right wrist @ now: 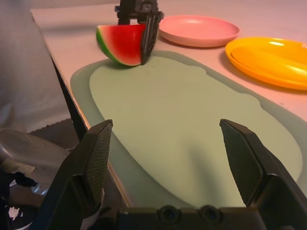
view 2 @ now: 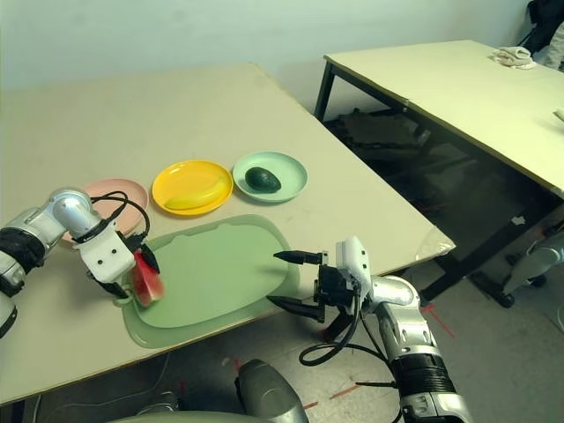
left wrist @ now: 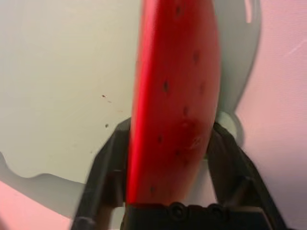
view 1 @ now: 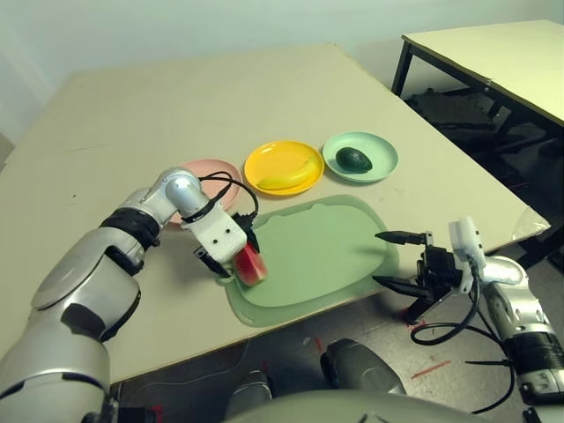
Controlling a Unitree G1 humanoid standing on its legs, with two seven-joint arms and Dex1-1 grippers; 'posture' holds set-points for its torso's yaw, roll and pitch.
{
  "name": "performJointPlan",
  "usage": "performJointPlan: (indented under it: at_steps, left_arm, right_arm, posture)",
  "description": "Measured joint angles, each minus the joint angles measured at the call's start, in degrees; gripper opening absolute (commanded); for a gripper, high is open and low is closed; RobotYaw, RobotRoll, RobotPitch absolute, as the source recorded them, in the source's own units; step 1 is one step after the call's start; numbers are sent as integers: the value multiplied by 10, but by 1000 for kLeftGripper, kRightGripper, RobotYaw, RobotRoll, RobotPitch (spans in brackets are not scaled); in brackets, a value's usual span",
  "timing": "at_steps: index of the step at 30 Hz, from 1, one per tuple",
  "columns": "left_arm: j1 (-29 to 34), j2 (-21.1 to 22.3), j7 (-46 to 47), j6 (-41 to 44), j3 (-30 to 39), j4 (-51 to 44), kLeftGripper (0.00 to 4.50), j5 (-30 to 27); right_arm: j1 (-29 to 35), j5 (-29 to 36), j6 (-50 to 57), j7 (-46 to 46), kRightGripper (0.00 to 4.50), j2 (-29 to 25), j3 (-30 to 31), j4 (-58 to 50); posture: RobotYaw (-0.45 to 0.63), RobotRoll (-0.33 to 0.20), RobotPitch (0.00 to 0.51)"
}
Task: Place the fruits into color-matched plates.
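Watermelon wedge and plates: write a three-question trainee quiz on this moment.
1. True or false: the left tool is shut on the watermelon wedge.
2. Which plate has no fruit on it? A) pink plate B) yellow plate C) green plate
3. Fill in: the wedge sits on the pale green ____.

Key: 1 true; 2 A; 3 mat. The banana and avocado are already plated; the right tool is open.

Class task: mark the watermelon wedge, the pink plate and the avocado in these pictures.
watermelon wedge (right wrist: pixel 122 44), right wrist view, red flesh.
pink plate (right wrist: pixel 199 29), right wrist view, inner surface.
avocado (view 1: pixel 354 159), left eye view, top of its skin.
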Motion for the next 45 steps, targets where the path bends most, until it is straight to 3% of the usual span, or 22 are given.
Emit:
performJointPlan:
  at_steps: [15,25,31,38,45]
  left_arm:
    - [0,1,0,44,9,1,2362,-9]
    - [-27,37,0,107,57,-21,2362,-52]
    - [-28,43,0,113,89,-3,2362,-45]
    - [-61,43,47,110,152,122,2362,48]
    - [-89,46,197,130,161,199,2362,185]
  right_arm:
    - [0,0,1,-5,4500,0,2,-6]
    - [-3,0,1,-4,4500,1,7,-1]
    - [-14,0,0,-6,4500,6,7,8]
    - [-27,6,18,-40,4500,12,-6,20]
    - [-28,16,45,-79,4500,22,-22,15]
  posture:
    - [-328,0,0]
    - [-298,0,6]
    - [-290,0,5]
    - [-281,0,3]
    - [-281,0,2]
